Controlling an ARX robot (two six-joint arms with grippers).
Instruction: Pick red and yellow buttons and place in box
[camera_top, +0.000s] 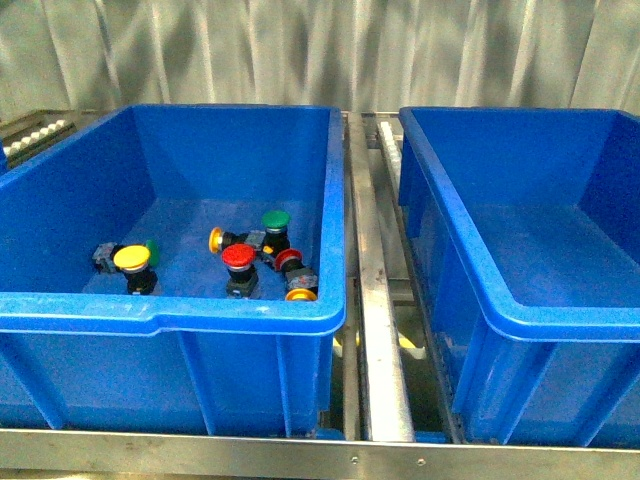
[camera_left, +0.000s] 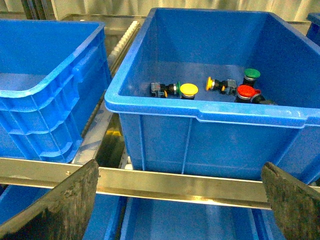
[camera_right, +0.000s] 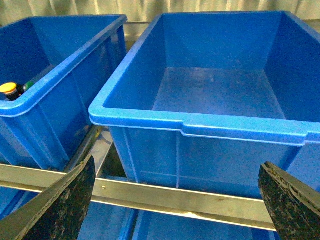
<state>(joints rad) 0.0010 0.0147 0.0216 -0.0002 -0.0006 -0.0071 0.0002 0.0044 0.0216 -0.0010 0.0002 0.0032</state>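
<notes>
Both arms hang back outside the bins, and nothing is picked yet. The left gripper has its fingers spread wide with nothing between them, and it faces the source bin. The right gripper is just as wide and empty, and it looks into the box, which holds no buttons so far.

From the front, all the buttons lie on the source bin's floor. A yellow button stands alone at nine o'clock of the group. A red button stands upright in the middle of a tight cluster, and a green button is at one o'clock of it. A cap at five o'clock, hard against the near wall, looks yellow-orange, though the rim half hides it.

The lone yellow one looks like the best opener. The left gripper should drop straight down and straddle the dark body under the cap, not the slippery dome. A green cap peeks out just behind it, so the fingers are best lined up to miss that one. The lift needs to clear the rim before the carry over the metal rail to the box at three o'clock. Release low.
</notes>
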